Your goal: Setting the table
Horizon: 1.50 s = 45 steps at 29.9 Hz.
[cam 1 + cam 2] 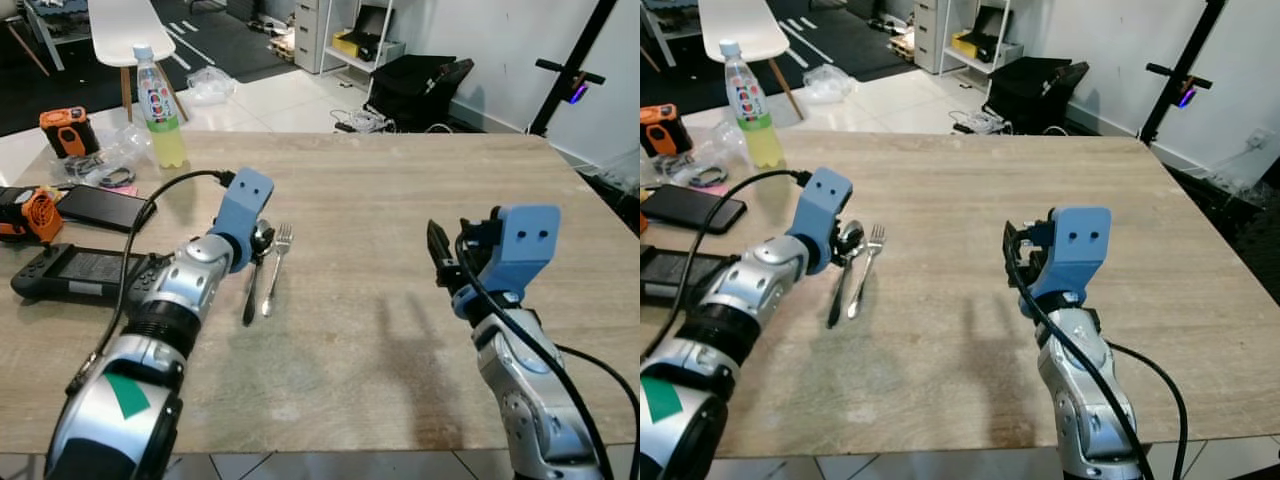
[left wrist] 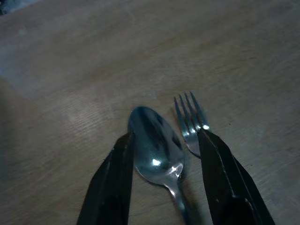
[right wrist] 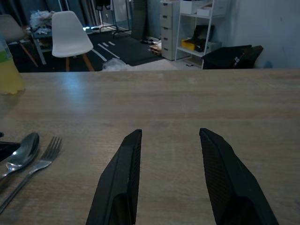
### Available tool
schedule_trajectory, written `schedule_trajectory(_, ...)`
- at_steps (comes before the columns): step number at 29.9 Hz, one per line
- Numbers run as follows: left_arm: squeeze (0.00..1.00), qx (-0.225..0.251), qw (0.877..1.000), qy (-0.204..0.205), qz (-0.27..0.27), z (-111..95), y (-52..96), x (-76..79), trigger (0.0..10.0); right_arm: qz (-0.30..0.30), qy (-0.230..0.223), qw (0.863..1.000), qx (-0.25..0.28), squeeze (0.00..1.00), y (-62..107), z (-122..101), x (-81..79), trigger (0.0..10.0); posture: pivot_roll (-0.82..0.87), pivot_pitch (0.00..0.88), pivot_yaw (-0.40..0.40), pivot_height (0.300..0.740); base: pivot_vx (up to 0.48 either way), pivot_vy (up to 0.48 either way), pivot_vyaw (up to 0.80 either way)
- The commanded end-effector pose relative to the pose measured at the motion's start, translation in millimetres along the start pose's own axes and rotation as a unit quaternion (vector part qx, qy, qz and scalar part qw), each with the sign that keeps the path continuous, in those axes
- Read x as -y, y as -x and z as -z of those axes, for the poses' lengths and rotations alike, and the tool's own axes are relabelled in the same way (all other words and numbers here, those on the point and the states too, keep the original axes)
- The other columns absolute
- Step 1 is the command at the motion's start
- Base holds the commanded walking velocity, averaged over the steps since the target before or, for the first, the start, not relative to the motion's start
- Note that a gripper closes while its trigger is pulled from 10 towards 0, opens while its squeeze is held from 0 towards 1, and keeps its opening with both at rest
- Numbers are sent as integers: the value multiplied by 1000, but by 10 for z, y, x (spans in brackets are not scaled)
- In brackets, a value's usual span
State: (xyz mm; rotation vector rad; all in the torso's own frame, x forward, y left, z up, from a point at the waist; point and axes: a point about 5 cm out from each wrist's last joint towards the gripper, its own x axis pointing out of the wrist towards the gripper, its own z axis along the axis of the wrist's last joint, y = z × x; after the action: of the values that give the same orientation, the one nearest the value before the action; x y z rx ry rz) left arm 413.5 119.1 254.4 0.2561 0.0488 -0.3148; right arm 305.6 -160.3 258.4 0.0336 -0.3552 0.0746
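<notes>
Straddling the spoon (image 2: 157,147) with our left gripper (image 2: 164,161) spread wide, fork (image 1: 273,268) just right of it on the table (image 1: 400,200), we hold our right gripper (image 3: 171,178) released above bare wood.

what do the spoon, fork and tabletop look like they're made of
Spoon and fork: likely polished steel, silvery with bright glints; the left gripper straddles the spoon bowl. Table: pale matte wood or wood-look laminate, with fine grain lines; which one cannot be told.
</notes>
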Motion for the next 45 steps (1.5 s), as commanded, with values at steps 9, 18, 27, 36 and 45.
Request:
schedule_trajectory(9,0,-47,997,56,-9,291,-70,116,10000,-11,-5,1000,-12,0,11,41,-58,10000,43,162,43,740,0,0,0)
schedule_trajectory(18,0,-42,996,40,-61,290,-47,109,10000,-8,-4,1000,-15,0,31,58,-32,10000,37,159,45,740,0,0,0)
schedule_trajectory(27,0,-73,990,112,-54,439,-54,170,10000,-9,-7,1000,-17,0,25,70,-40,10000,39,165,42,740,0,0,0)
schedule_trajectory(36,0,-118,978,148,-89,673,0,181,1098,-10,-7,1000,-21,0,22,86,-33,10000,39,169,40,740,0,0,0)
schedule_trajectory(45,0,-138,970,173,-95,785,25,188,0,-11,-10,1000,-21,0,9,92,-45,10000,42,169,37,740,0,0,0)
